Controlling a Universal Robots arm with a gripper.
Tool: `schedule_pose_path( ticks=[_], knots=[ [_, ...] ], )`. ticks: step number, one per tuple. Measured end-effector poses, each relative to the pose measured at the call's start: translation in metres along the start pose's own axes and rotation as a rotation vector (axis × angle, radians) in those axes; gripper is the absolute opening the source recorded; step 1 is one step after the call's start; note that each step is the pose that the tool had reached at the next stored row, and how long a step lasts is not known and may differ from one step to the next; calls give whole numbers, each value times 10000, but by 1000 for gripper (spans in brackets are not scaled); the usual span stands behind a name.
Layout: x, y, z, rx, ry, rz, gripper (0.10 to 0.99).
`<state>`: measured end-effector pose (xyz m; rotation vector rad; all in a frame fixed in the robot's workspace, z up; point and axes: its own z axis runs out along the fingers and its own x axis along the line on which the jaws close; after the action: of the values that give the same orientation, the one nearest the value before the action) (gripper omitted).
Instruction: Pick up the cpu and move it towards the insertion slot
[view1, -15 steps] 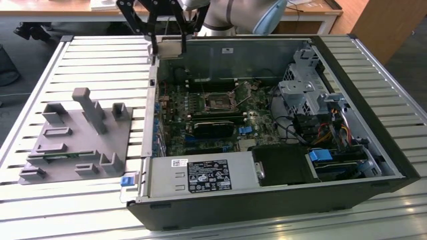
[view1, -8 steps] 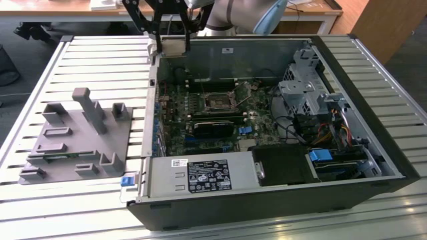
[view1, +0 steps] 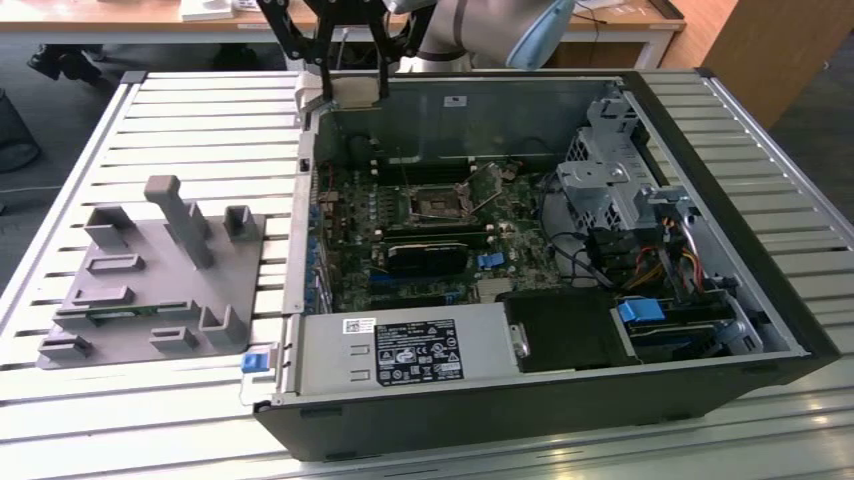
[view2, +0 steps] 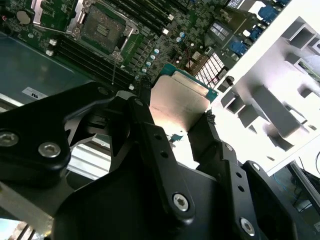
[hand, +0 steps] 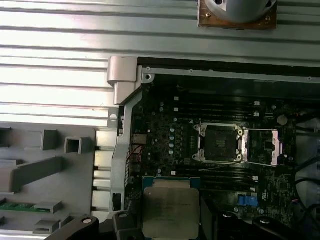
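Exterior view: gripper (view1: 344, 88) hangs high over the far edge of the open PC case (view1: 747, 250), clenched on the cpu (view1: 350, 92), which shows as a pale square between the black fingers. Insertion slot (view1: 441, 200) lies lower on the motherboard (view1: 400, 240), well apart from the chip, toward the exterior view's right of it.

Both wrist views confirm the grasp: cpu (view2: 180, 102) (hand: 171, 212) is pinched by opposite edges, metal lid flat and clear of the board. Slot (hand: 220, 142) (view2: 102, 30) sits open, its metal frame swung aside and lever wire visible.

Grey fixture (view1: 147, 280) w/ upright posts stands on the slatted table (view1: 200, 130), beside the case, carrying no chip.

Judgement for the transfer step:
- Keep chip level; a tilt risks edge contact w/ socket frame.
- Travel above the case wall and board parts; descend only once centred over slot.
- Match chip orientation to socket; corner marks can't be made out here.
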<state>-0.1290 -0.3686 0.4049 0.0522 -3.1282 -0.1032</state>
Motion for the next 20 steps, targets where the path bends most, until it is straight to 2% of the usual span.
schedule_pose_path(
  ticks=[20],
  knots=[
    [-217,163,12,0,3,-39,545]
  ],
)
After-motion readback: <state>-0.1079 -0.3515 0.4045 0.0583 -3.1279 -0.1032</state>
